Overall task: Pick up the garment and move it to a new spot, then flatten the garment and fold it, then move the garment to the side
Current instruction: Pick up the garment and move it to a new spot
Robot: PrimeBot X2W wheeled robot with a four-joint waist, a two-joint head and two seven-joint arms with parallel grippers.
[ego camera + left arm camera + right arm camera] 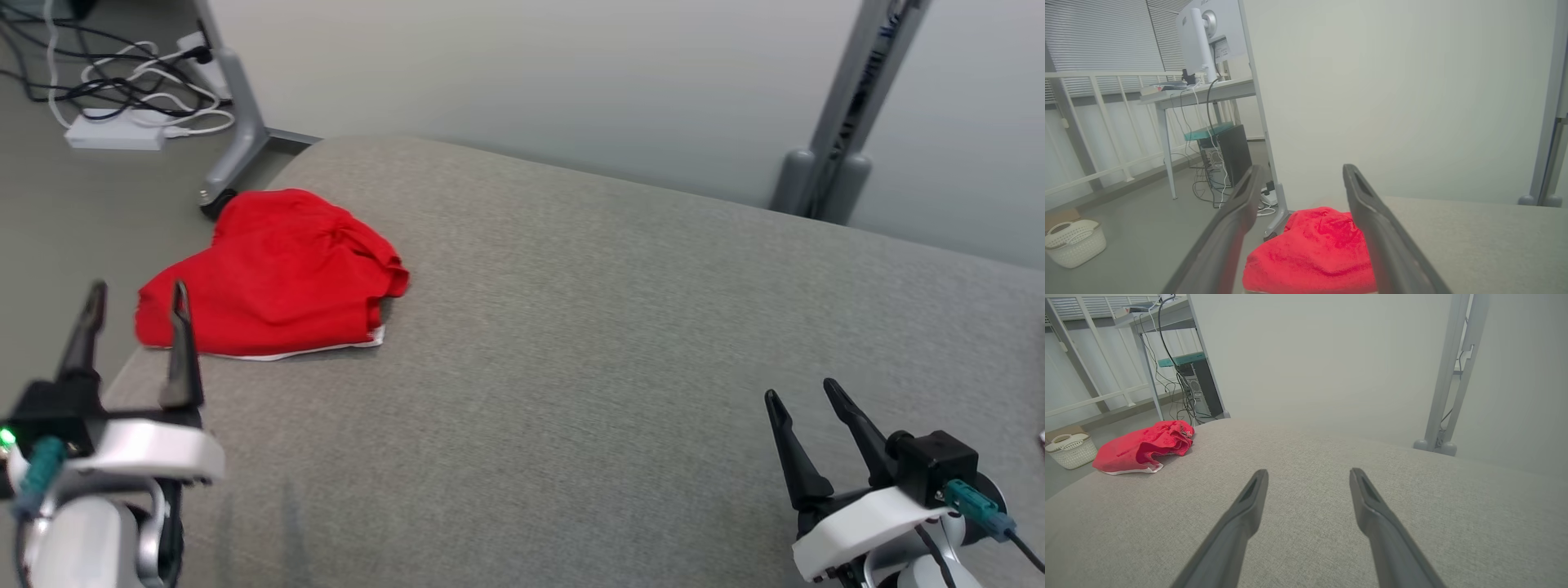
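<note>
A red garment (273, 273) with a white hem lies bunched at the far left corner of the grey fabric table (612, 343), partly over the left edge. My left gripper (137, 294) hovers open just in front of it at the lower left, nothing between its fingers. The left wrist view looks past those fingers at the garment (1314, 253) lying beyond my left gripper (1300, 171). At the lower right, my right gripper (802, 395) stands open and empty over bare table. In the right wrist view my right gripper (1308, 473) points across the table, with the garment (1141, 447) far off to the left.
A grey stand leg on a caster (237, 122) sits just behind the garment, with cables and a power strip (114, 135) on the floor. Another grey post (849, 122) rises behind the table. A white basket (1073, 243) rests on the floor at left, near a desk (1196, 96).
</note>
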